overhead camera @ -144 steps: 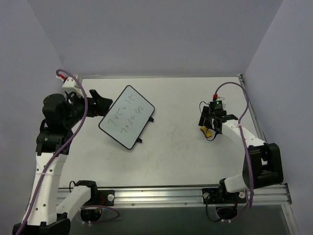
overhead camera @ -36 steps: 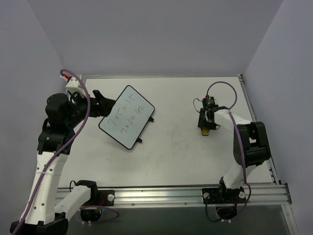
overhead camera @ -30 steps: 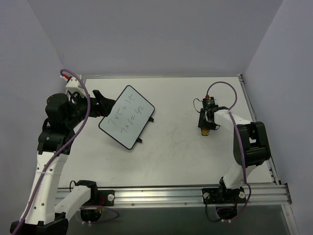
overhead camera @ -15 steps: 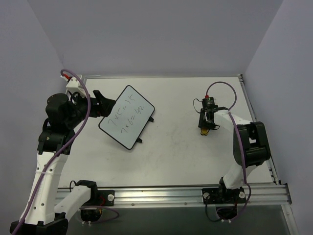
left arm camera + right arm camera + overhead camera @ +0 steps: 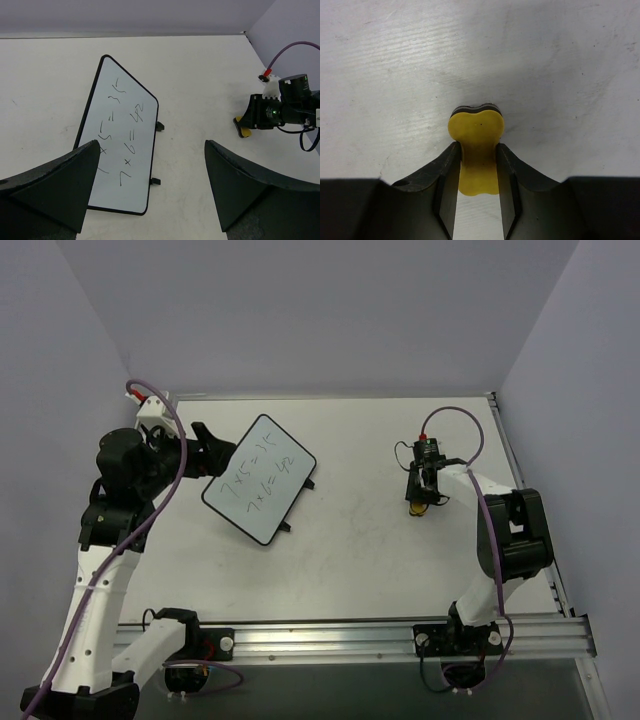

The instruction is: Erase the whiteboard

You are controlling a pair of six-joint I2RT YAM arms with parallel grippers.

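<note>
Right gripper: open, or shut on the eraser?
Shut on the eraser. In the right wrist view, both fingers of the right gripper press the yellow block's sides, pinching it inward.

Whiteboard (image 5: 260, 478): white face, thin black frame, dark handwritten sums. Eraser (image 5: 476, 131): yellow, black layer. Table (image 5: 370, 550): off-white, faint scuffs. Cables (image 5: 455, 418): purple. Walls (image 5: 300, 310): lilac.

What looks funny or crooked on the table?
The small black-framed whiteboard with handwritten sums sits slanted across the white table, not square to its edges. The yellow eraser block looks pinched at its middle, squeezed by the right gripper.
</note>
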